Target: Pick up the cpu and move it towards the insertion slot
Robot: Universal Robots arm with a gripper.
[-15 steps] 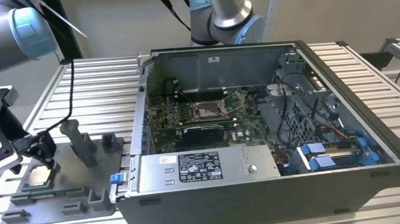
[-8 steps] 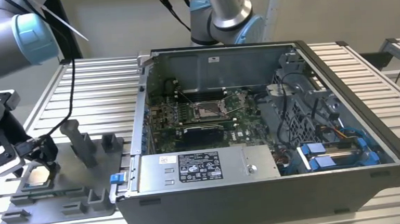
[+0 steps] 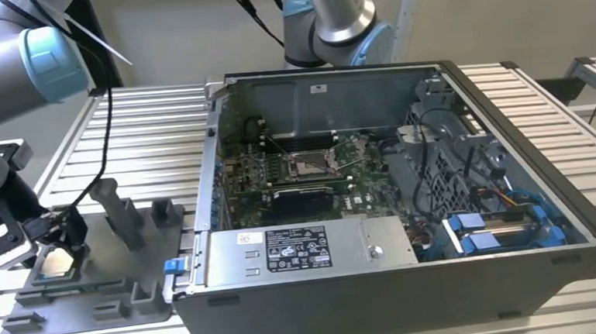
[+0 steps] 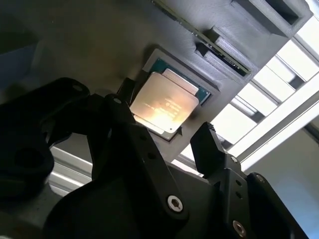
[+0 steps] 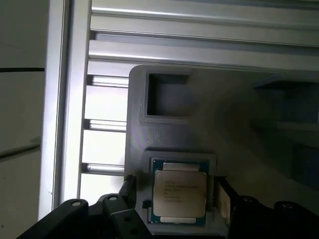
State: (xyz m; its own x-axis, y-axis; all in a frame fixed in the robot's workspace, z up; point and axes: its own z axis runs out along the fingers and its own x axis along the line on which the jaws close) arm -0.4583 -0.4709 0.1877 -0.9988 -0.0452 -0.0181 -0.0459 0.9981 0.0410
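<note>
Claw (image 4: 165, 109) spread, straddling cpu (image 5: 179, 194), which sits in its tray (image 5: 169, 134) pocket, well apart from slot (image 3: 309, 164). Grasp step, I'd say; needs fingers (image 4: 207, 142) closing square on its edges.

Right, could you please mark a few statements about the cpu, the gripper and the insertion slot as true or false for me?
1. The cpu lies in a recess of the grey fixture tray. True.
2. The gripper holds the cpu lifted above the fixture tray. False: its fingers stand open on either side of the cpu, which lies in the recess.
3. The insertion slot sits on the green motherboard inside the open computer case. True.
4. The fixture tray stands at the exterior view's right of the computer case. False: it stands at the exterior view's left of it.
</note>
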